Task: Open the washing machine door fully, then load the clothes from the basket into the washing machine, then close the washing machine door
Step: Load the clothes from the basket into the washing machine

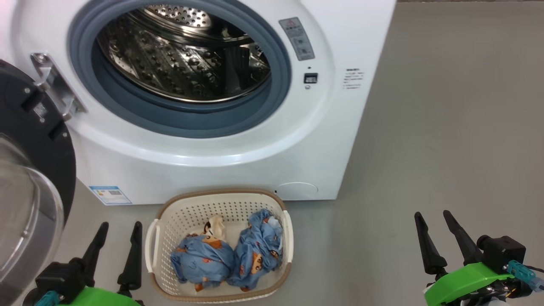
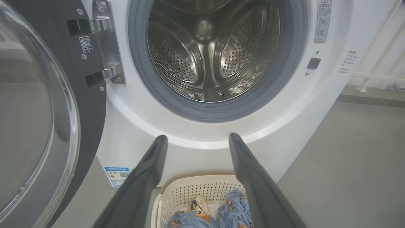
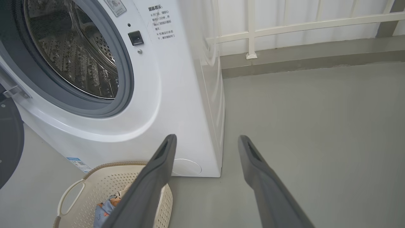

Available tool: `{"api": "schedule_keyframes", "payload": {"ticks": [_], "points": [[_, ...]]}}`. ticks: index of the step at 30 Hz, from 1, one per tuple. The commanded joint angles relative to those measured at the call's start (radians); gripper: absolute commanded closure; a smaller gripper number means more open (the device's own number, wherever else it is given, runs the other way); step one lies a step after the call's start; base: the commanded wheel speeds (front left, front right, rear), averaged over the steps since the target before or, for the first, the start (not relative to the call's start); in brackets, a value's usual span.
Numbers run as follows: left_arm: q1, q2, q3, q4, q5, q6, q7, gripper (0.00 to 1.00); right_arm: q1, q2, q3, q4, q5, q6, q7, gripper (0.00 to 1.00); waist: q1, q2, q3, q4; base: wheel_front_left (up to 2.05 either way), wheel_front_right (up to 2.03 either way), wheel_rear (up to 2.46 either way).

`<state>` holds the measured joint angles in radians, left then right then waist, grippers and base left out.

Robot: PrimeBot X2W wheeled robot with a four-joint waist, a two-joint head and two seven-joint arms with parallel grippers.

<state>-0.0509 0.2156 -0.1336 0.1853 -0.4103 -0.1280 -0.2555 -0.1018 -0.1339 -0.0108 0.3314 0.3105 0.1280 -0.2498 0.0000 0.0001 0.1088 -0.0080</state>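
The white washing machine point(image 1: 238, 157) point(image 2: 329, 104) point(image 3: 177, 104) faces me with its steel drum point(image 1: 182, 51) bare inside. Its black-rimmed door point(image 1: 29, 170) point(image 2: 38, 110) hangs swung out to the left on a metal hinge point(image 1: 55, 85). On the floor in front stands the cream basket point(image 1: 165, 221) point(image 2: 202, 190) point(image 3: 91, 186) holding light blue clothes point(image 1: 229, 255) point(image 2: 234, 209) and a cream piece point(image 1: 214, 225). My left gripper point(image 1: 120, 228) point(image 2: 197, 139) is open just left of the basket. Well to the basket's right, my right gripper point(image 1: 433, 216) point(image 3: 205, 141) is open over bare floor.
Grey floor point(image 1: 446, 127) stretches to the right of the machine. A white railing point(image 3: 284, 25) stands along the wall behind it. The open door's glass bowl point(image 1: 21, 212) bulges close to my left arm.
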Motion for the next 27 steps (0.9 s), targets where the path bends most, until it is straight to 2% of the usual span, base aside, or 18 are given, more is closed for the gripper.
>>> {"api": "schedule_keyframes", "payload": {"ticks": [1, 17, 27], "points": [[-0.031, 0.023, 0.030, -0.030, -0.001, -0.003, -0.006, 0.00, -0.009, -0.008, 0.021, -0.027, -0.003, 0.003, -0.012, 0.00, 0.0000, -0.0001, 0.001, 0.000, 0.25, -1.14, 0.89], [-0.033, -0.014, 0.032, -0.005, 0.009, -0.003, -0.006, 0.00, -0.020, -0.003, 0.021, -0.032, -0.002, 0.003, -0.012, 0.00, 0.0000, -0.0001, 0.027, -0.001, 0.03, -0.16, 0.13], [-0.078, -0.051, 0.044, 0.077, 0.017, -0.003, -0.006, 0.00, -0.057, 0.002, 0.018, -0.051, -0.005, 0.003, -0.012, 0.00, 0.0000, -0.0001, 0.122, -0.023, 0.00, 0.00, 0.00]]}}
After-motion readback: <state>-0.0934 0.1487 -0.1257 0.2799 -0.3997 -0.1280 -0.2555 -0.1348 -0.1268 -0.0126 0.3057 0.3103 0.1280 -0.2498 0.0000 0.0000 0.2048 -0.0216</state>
